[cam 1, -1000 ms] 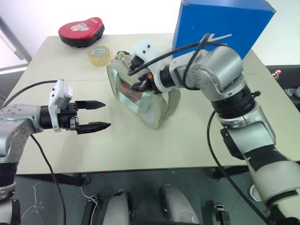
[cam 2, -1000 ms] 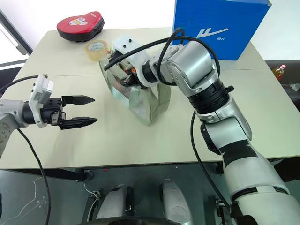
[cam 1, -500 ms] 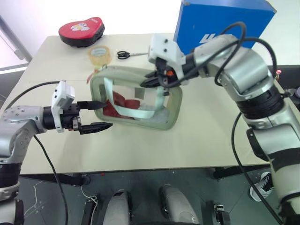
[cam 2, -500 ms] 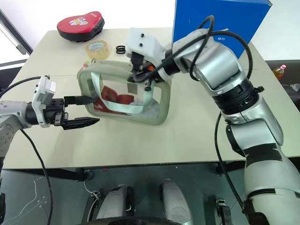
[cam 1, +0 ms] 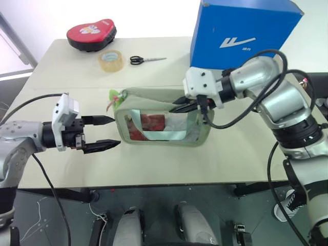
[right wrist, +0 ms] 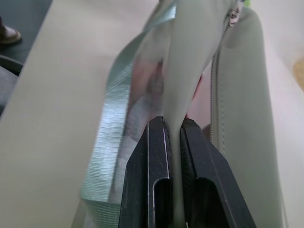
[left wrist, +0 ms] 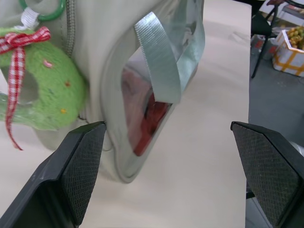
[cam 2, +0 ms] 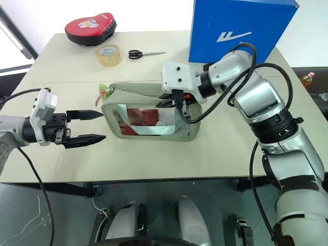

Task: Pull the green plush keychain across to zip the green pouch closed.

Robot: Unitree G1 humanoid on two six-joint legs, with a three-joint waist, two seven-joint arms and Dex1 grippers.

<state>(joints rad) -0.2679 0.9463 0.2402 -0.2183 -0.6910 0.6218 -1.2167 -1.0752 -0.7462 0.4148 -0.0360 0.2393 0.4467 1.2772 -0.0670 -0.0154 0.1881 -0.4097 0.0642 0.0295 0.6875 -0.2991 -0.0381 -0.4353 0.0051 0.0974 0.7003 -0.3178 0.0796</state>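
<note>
Green pouch (cam 1: pixel 163 123) standing upright near middle of worktop (cam 1: pixel 230 154), clear window facing the robot, red and white contents visible inside. Green plush keychain (cam 1: pixel 115 96) hanging at pouch's upper left corner, with red-and-white checked ribbon. Right gripper (cam 1: pixel 185 103) at pouch's upper right edge, pinched tight on a fold of pouch fabric beside the zip. Left gripper (cam 1: pixel 108 132) spread wide, level, just left of pouch, below keychain; one fingertip (left wrist: pixel 88 156) close to pouch's corner, contact unclear. Behind pouch: blue box (cam 1: pixel 241 31), scissors (cam 1: pixel 146 60), tape roll (cam 1: pixel 113 60), red case (cam 1: pixel 91 34).
</note>
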